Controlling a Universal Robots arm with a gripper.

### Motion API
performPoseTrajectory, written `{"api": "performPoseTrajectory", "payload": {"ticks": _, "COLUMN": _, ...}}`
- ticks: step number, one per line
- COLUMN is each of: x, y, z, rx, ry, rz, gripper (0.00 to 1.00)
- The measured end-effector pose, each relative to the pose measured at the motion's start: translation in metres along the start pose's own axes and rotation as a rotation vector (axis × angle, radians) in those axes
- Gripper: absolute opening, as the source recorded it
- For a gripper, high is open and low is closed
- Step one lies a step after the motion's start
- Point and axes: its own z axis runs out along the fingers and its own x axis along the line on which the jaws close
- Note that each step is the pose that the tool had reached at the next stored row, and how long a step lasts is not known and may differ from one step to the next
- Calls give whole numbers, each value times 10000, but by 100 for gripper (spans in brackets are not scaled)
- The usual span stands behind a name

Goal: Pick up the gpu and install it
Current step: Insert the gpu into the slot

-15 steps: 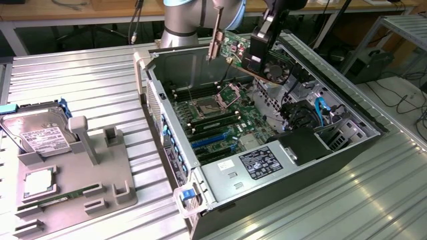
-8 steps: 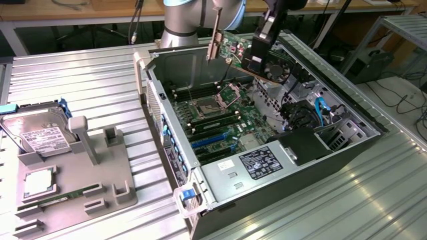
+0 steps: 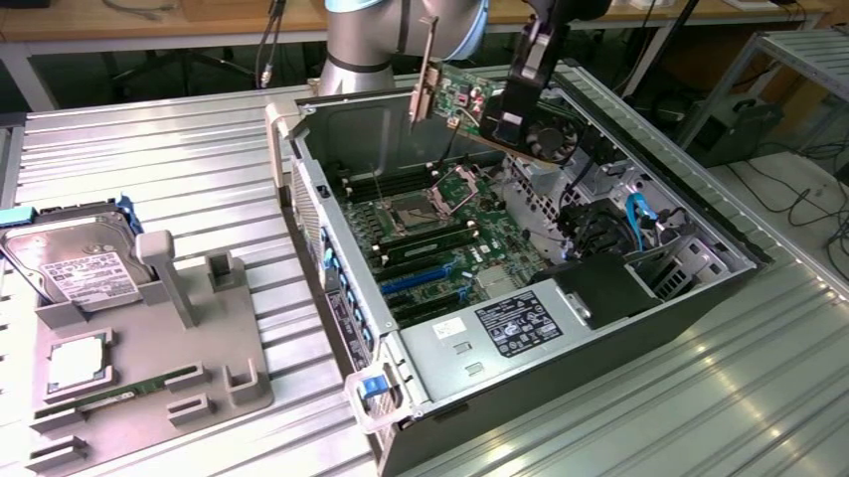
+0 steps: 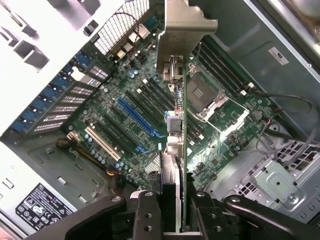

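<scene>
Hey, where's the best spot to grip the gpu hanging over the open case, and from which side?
Grip the gpu by its upper long edge, from above, jaws pinching both flat faces: it is thin, hangs edge-down over the motherboard, bracket at one end.

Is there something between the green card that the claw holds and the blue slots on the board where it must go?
Nothing visible does. The claw holds the thin green circuit-board gpu in the air above the open grey metal computer case. The long blue slots on the motherboard lie uncovered.
</scene>
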Motion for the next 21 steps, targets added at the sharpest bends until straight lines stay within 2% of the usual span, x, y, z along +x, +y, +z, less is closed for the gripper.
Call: {"api": "performPoseTrajectory", "payload": {"ticks": 21, "x": 0, "y": 0, "z": 0, "rx": -34, "ry": 9, "rz": -2011, "gripper": 28}}
